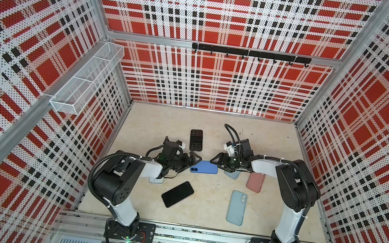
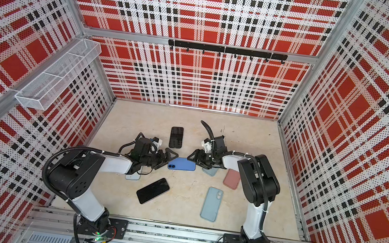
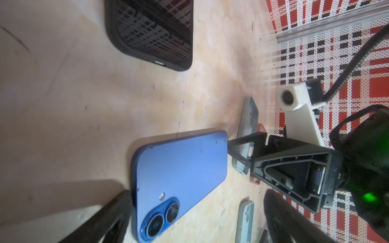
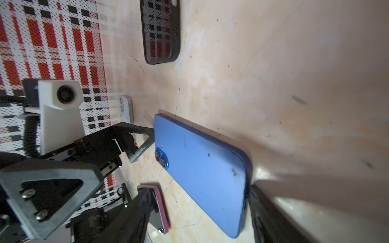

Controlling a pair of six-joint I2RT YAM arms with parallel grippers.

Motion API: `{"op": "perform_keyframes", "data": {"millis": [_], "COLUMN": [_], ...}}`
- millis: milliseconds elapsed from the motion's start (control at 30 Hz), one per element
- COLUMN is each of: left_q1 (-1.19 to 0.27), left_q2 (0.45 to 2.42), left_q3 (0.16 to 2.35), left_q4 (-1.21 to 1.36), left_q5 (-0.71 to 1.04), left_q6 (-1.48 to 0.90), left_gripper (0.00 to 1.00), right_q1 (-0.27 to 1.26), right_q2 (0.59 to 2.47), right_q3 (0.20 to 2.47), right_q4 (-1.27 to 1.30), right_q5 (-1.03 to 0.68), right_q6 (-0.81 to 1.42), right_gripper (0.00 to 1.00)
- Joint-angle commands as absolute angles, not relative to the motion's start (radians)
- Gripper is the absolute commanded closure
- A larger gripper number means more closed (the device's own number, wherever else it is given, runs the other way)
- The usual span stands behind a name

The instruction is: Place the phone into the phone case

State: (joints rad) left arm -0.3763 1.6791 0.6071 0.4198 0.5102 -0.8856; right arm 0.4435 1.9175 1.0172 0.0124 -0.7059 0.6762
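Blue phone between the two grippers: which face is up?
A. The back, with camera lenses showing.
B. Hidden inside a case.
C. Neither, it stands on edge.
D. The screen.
A: the blue phone shows its plain back and two camera lenses in the left wrist view and in both top views.

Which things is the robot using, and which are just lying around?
For the job: blue phone; likely one empty case, the grey case or pink case.
Lying about: black cased phone, bare black phone, light blue phone.
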Motion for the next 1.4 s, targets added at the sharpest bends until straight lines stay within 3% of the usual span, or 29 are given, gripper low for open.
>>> {"op": "perform_keyframes", "data": {"millis": [0, 300, 567, 1367], "left_q1": [-0.399, -0.399, -0.399, -0.381], "left_q2": [1.715, 1.726, 1.739, 1.744], "left_q3": [0.589, 0.580, 0.572, 0.534], "left_q4": [0.336, 0.369, 0.400, 0.503], "left_q5": [0.525, 0.532, 0.544, 0.555], "left_q6": [-0.893, -0.908, -0.918, -0.959], "left_gripper": [0.01, 0.01, 0.01, 0.00], "right_q1": [0.488, 0.491, 0.498, 0.537], "right_q2": [1.897, 1.845, 1.854, 1.984], "right_q3": [1.020, 1.039, 0.968, 0.971], "right_q4": [0.304, 0.240, 0.470, 0.482], "right_q5": [-0.949, -0.942, -0.983, -0.832], "right_q6": [0.813, 0.772, 0.873, 0.886], "right_gripper": [0.30, 0.36, 0.55, 0.51]}}
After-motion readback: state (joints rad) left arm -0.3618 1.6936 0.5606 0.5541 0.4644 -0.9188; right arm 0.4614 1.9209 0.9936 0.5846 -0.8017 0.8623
